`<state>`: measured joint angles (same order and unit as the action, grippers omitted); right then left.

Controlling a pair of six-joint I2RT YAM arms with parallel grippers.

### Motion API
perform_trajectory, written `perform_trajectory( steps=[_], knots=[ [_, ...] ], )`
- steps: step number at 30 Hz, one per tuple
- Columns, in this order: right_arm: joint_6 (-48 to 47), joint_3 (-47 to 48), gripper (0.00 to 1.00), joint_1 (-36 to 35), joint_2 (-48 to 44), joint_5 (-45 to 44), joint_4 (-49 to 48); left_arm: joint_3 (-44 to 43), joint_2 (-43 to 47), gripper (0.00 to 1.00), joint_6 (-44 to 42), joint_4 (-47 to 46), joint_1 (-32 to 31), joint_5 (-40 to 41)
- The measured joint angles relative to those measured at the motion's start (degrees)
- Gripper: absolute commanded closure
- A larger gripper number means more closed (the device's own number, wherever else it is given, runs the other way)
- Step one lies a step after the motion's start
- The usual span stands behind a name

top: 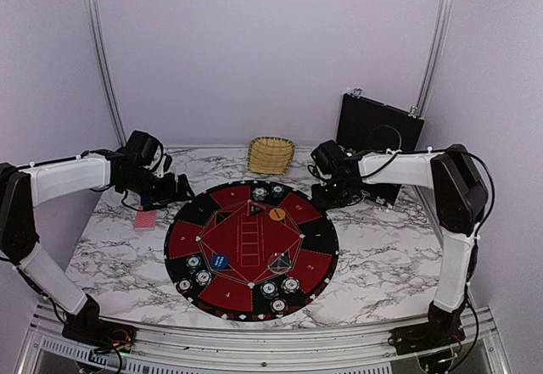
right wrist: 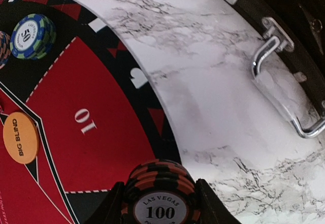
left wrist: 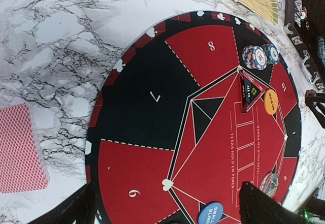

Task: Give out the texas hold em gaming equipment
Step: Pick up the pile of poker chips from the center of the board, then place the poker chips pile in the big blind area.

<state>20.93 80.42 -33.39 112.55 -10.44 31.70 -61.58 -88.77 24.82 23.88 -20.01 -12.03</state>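
Pinching the stiff, likely slippery chip stack [right wrist: 160, 188] by its rim, right end effector [right wrist: 160, 209] sits at two o'clock of the mat [right wrist: 96, 148]; left end effector [left wrist: 170, 206] is open

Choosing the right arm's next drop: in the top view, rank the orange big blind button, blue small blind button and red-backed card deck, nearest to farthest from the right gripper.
1. Orange big blind button, far side of the mat, just left of the right gripper.
2. Blue small blind button, near-left part of the mat.
3. Red-backed card deck, off the mat on the table's left.
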Motion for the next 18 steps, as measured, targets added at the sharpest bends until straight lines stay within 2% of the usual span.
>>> perform_trajectory(
  steps=[18],
  knots=[
    [-2.2,24.4,0.71,-5.0,19.3,-0.2,4.4,0.7,0.4,0.01,-1.1,0.0,0.6,-1.1]
  ],
)
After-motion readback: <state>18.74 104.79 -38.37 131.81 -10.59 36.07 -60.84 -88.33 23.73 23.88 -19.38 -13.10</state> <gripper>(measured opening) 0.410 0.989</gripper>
